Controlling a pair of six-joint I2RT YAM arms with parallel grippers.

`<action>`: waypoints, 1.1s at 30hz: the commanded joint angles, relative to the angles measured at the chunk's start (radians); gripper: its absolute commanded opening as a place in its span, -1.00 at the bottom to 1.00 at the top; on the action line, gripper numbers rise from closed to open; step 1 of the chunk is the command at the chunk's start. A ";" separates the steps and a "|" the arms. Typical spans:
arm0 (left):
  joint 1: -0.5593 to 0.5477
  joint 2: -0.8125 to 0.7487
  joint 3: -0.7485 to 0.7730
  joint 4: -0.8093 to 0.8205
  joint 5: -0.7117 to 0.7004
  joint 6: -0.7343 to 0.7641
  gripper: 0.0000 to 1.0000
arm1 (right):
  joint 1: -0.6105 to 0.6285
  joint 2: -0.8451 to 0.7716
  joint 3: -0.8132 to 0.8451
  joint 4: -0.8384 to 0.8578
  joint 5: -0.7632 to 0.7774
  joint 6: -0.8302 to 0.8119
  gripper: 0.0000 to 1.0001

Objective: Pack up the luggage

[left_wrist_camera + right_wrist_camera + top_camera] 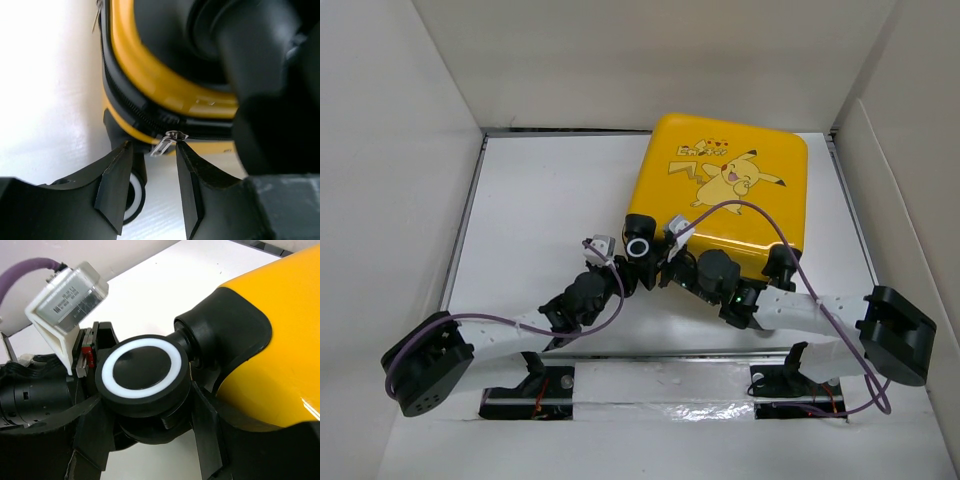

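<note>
Luggage (740, 190) lies flat and zipped shut, its cartoon print facing up, toward 1 o'clock on the white worktop (550, 200), with its far edge close to the back wall (650, 60). Plain pale walls close the worktop in at 9, 12 and 3 o'clock. The surface is matte white, and a dark seam runs along the foot of the back wall.

The arms reach in from 8 and 4 o'clock and meet at the luggage's 7 o'clock corner, where a black wheel (142, 372) with a white ring sticks out.

The left gripper (152, 147) sits at the black zip line between the yellow shells. Its fingers (117, 185) stand narrowly apart, and a small silver zip pull (165, 142) hangs between their tips. It seems to touch the tip at 3 o'clock, but no pinch shows.

The right gripper (150, 405) straddles the wheel. Its fingers (205, 435) are spread wide and appear to press the wheel from 9 and 3 o'clock. The left arm's camera block (67, 295) shows at 10 o'clock in that view.
</note>
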 commanded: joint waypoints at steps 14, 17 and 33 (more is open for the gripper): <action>-0.006 0.063 0.049 0.364 -0.011 0.105 -1.00 | -0.020 -0.054 0.005 0.177 -0.013 0.050 -0.53; 0.004 0.051 0.062 0.301 -0.056 0.127 -1.00 | -0.020 -0.073 -0.015 0.189 -0.002 0.059 -0.58; 0.221 -0.124 0.002 0.020 -0.119 0.052 -1.00 | -0.011 -0.275 -0.116 0.053 -0.086 0.024 -0.73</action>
